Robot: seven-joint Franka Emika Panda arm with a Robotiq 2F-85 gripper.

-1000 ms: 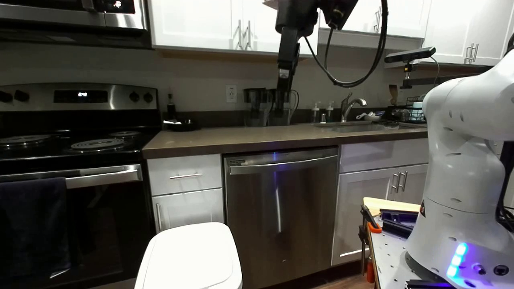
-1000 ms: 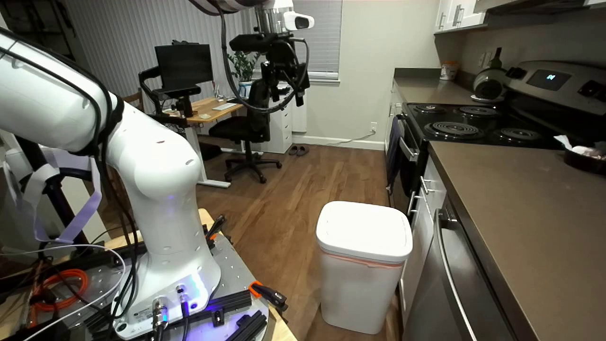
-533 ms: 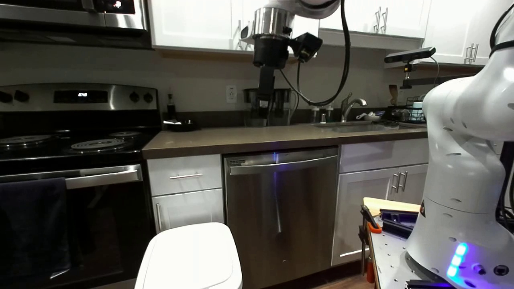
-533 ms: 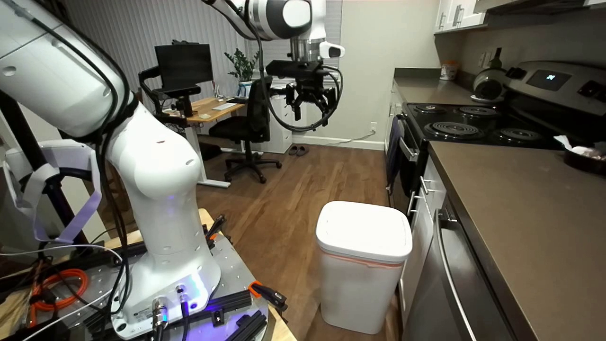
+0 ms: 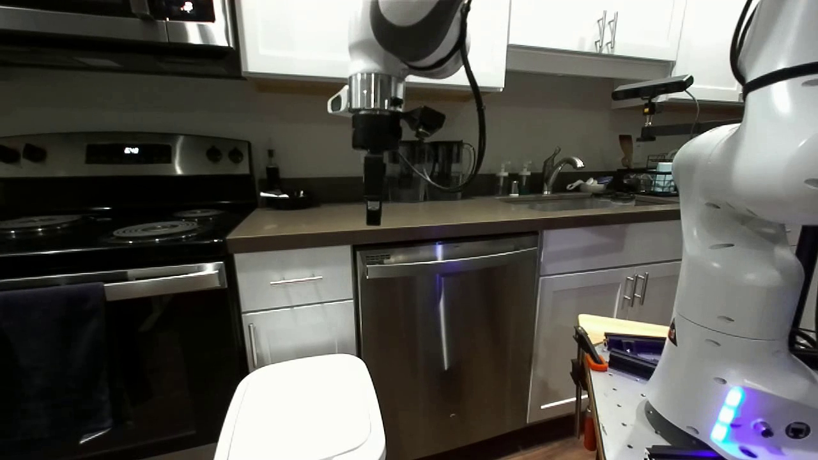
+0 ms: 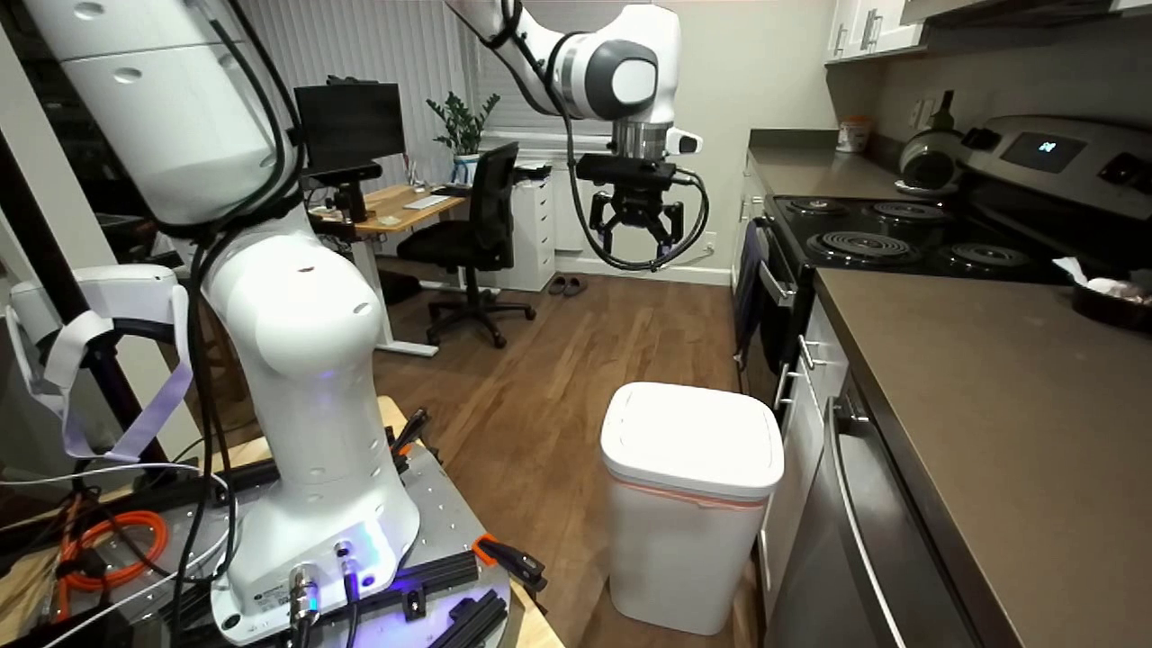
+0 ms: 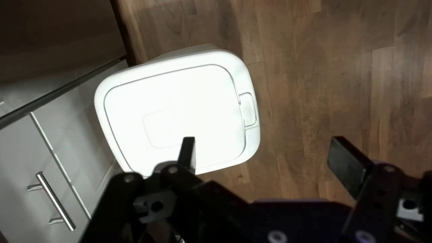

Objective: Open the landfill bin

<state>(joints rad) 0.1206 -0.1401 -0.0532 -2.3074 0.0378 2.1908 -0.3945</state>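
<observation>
The landfill bin (image 7: pixel 179 108) is closed — tab (image 7: pixel 248 109) clear only in wrist view.

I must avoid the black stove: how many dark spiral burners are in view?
4, all on the black cooktop; in an exterior view: far-left burner, far-right burner, near-left burner, near-right burner.

Tool (image 7: pixel 265 152), 2 fingers (image 7: pixel 347 165) wide apart; landfill bin (image 7: pixel 179 113) beyond, lid (image 7: pixel 195 98) closed.

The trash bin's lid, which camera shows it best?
The wrist view: it looks down on the lid, showing its small tab, though the gripper hides part. An exterior view shows the lid whole from an angle; in an exterior view the lid is cut off below.
</observation>
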